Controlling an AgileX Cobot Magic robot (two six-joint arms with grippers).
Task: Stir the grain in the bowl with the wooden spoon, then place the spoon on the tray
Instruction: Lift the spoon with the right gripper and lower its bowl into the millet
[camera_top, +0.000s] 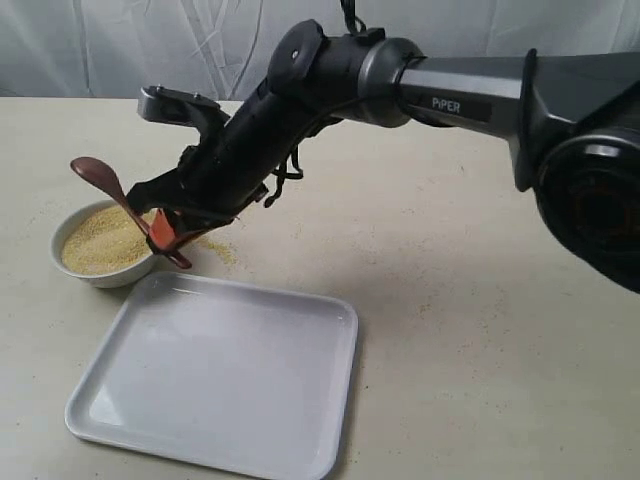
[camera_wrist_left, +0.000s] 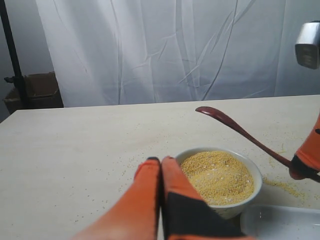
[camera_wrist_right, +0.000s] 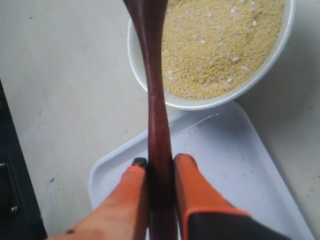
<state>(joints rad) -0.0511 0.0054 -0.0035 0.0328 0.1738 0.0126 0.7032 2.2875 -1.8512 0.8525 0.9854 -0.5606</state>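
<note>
Arm angles down, jaws pinching wooden spoon over bowl.

The right gripper's orange jaws pinch the thin handle of the wooden spoon between them, one pressed to each side. The dark handle runs out across the rim of the white bowl and over the edge of the yellow grain. Beneath the jaws lies a rounded corner of the white tray — just beside the bowl on the pale tabletop.
</note>
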